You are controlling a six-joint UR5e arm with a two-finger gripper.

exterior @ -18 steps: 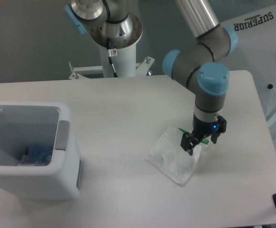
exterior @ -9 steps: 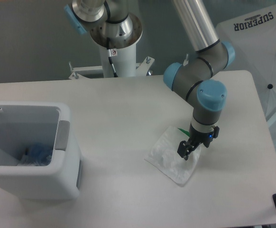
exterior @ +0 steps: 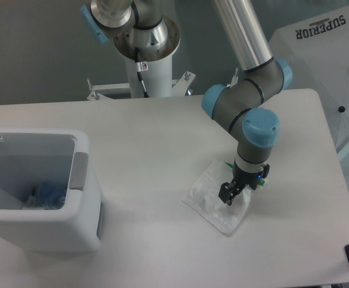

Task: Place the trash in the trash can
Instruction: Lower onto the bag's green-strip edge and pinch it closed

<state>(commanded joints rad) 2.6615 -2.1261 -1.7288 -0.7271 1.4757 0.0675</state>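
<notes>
I see my gripper [exterior: 229,195] down on the one plastic bag [exterior: 217,204], right of the trash can [exterior: 39,191]; jaw gap unclear. One bottle [exterior: 45,196] lies inside the can.

The pincer [exterior: 233,193] drops lower and shifts left over the bag [exterior: 213,201], the arm [exterior: 246,114] swinging in behind.

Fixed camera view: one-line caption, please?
Gripper low over plastic bag on table; bottle lies in trash can.
</notes>
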